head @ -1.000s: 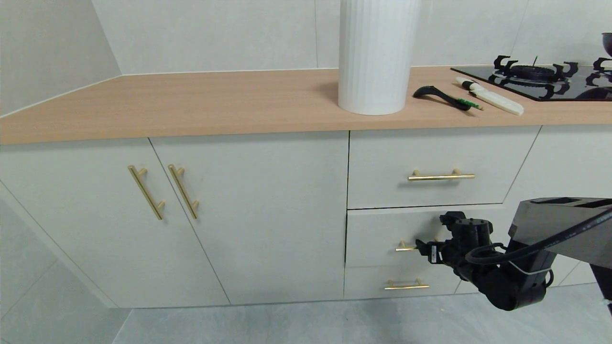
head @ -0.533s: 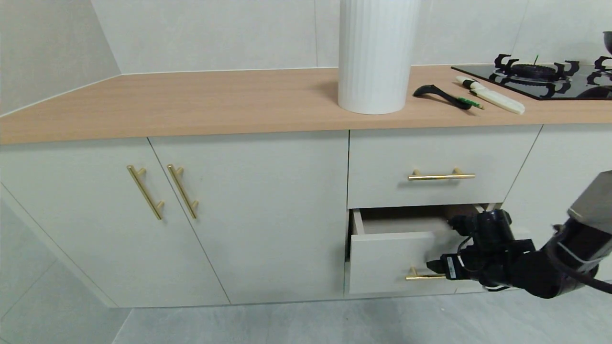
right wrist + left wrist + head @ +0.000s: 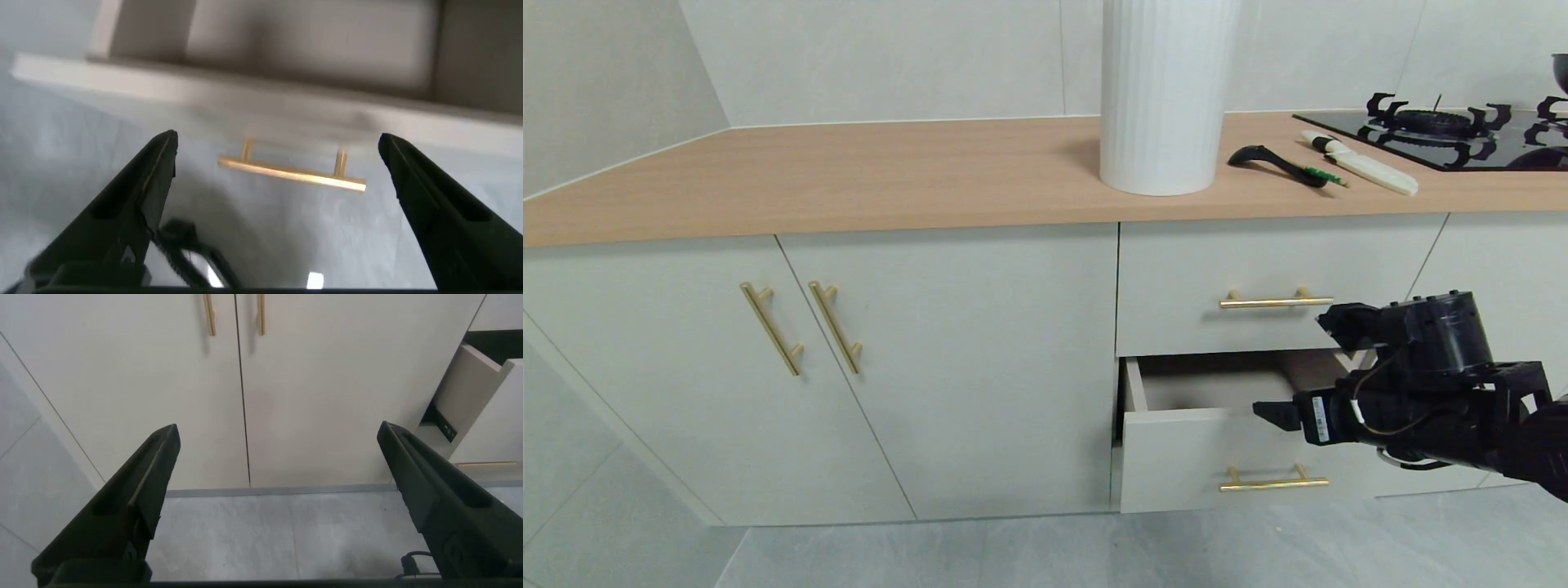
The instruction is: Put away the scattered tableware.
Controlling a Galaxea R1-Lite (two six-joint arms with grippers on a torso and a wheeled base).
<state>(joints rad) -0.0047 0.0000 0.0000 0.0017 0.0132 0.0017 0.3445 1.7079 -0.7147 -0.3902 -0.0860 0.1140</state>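
Right gripper (image 3: 1294, 363) wide, apparently clear of handle (image 3: 1274, 483); open drawer (image 3: 1176, 457) inside mostly hidden; left gripper (image 3: 278, 433) wide.

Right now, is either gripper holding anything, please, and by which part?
Nothing: the left gripper and the right gripper are both open and empty.

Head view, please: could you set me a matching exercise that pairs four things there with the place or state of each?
Things
1. lower drawer
2. top drawer
3. black ladle
4. right gripper

Places or states
A. shut, flush with the cabinet front
B. open and empty, in front of the drawers
C. lying on the wooden counter, beside the white vase
D. standing open

Pairs: 1-D, 2-A, 3-C, 4-B
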